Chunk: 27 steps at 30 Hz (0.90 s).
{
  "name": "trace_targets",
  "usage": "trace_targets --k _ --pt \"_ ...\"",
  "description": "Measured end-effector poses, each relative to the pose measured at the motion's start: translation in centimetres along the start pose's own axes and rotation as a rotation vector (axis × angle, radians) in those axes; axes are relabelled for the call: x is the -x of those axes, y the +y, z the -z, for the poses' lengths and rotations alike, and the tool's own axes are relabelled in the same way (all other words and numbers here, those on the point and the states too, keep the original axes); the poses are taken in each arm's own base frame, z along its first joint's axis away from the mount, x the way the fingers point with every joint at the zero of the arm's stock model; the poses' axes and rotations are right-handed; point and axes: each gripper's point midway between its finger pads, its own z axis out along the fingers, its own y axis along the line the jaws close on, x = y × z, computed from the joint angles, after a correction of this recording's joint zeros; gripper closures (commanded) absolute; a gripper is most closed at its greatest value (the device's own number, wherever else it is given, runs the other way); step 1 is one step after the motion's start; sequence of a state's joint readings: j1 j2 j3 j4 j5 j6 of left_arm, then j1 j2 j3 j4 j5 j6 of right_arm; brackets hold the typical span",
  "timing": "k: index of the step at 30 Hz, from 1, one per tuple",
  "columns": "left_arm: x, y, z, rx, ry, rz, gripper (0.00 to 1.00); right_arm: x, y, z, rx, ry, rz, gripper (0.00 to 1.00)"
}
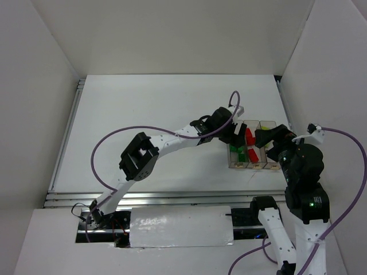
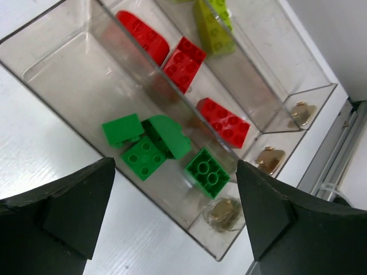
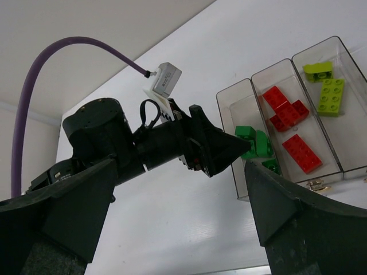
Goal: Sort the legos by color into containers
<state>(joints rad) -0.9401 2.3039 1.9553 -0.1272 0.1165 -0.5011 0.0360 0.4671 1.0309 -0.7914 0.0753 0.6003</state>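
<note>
Legos (image 2: 149, 152) lie colour-sorted inside containers (image 2: 57, 63) at the table's (image 1: 143, 114) three o'clock; left gripper (image 2: 175, 163) hangs above the green ones, jaws wide, empty; right gripper (image 3: 180, 166) likewise spread, holding nothing.

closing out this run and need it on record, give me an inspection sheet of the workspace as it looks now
surface: white table, no loose bricks seen on it
job's things: three clear containers joined in a row; green bricks in one end bin, red bricks in the middle bin, yellow-green bricks in the other end bin; no colours mixed
clutter: nothing seen
grippers: left gripper open, empty, over the green bin; right gripper open, empty, close to the containers
cables: purple cable loops on the left side, second purple cable on the right side
surroundings: white walls on three sides; metal rails along the table's near edge
</note>
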Motion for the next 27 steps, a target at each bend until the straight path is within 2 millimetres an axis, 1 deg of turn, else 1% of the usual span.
trace_targets --k 3,5,6,8,10,11,13,14,16,17,18,19,20,21,22,25,27 --pt "-0.5 0.6 0.2 0.013 0.012 0.004 0.01 -0.1 0.0 0.0 0.004 0.004 0.003 0.0" --pt "-0.7 0.8 0.8 0.023 0.017 0.005 0.0 -0.1 0.0 0.0 0.004 0.006 0.006 0.01" --pt "-0.7 0.9 1.4 0.032 0.016 0.005 0.0 -0.1 0.1 0.0 0.006 0.008 0.009 0.0" --pt "-0.1 1.2 3.4 0.08 0.005 0.003 0.0 -0.3 0.1 0.1 0.013 0.014 0.026 0.01" --pt "1.5 1.7 6.5 0.153 -0.034 0.002 0.0 -0.5 0.4 0.2 0.033 0.029 0.056 0.0" --pt "2.6 2.0 8.7 0.196 -0.063 0.002 0.0 -0.6 0.6 0.4 0.047 0.041 0.076 0.0" --pt "5.2 3.2 13.9 0.296 -0.137 0.011 0.0 -0.7 1.1 1.0 0.075 0.07 0.117 0.0" --pt "6.8 4.1 17.3 0.356 -0.193 0.021 0.0 -0.5 1.4 1.4 0.086 0.076 0.137 0.0" --pt "9.5 7.0 25.3 0.51 -0.317 0.059 0.01 0.1 2.1 2.5 0.12 0.069 0.18 0.0" --pt "10.3 8.5 29.5 0.594 -0.377 0.08 0.01 0.2 2.5 3.2 0.144 0.067 0.196 0.0" --pt "10.6 9.9 33.3 0.676 -0.432 0.107 0.01 0.4 2.7 4.0 0.161 0.057 0.214 0.0" --pt "10.2 11.3 37.4 0.768 -0.48 0.133 0.0 0.7 2.7 4.9 0.175 0.047 0.226 0.0" --pt "9.5 11.9 40.5 0.828 -0.514 0.154 0.01 0.9 2.7 5.8 0.187 0.035 0.236 0.0" --pt "8.3 12.3 43.5 0.883 -0.539 0.167 0.0 1.3 2.8 6.9 0.202 0.016 0.243 0.0" --pt "7.1 12.4 45.9 0.921 -0.552 0.174 0.01 1.7 2.8 7.9 0.215 -0.004 0.246 0.0" --pt "3.7 12.4 51.9 0.998 -0.591 0.202 0.01 3.2 2.7 11.3 0.26 -0.068 0.245 0.0" --pt "2.1 12.5 54.6 1.029 -0.617 0.221 0.0 4.1 2.5 13.2 0.272 -0.098 0.24 0.0"
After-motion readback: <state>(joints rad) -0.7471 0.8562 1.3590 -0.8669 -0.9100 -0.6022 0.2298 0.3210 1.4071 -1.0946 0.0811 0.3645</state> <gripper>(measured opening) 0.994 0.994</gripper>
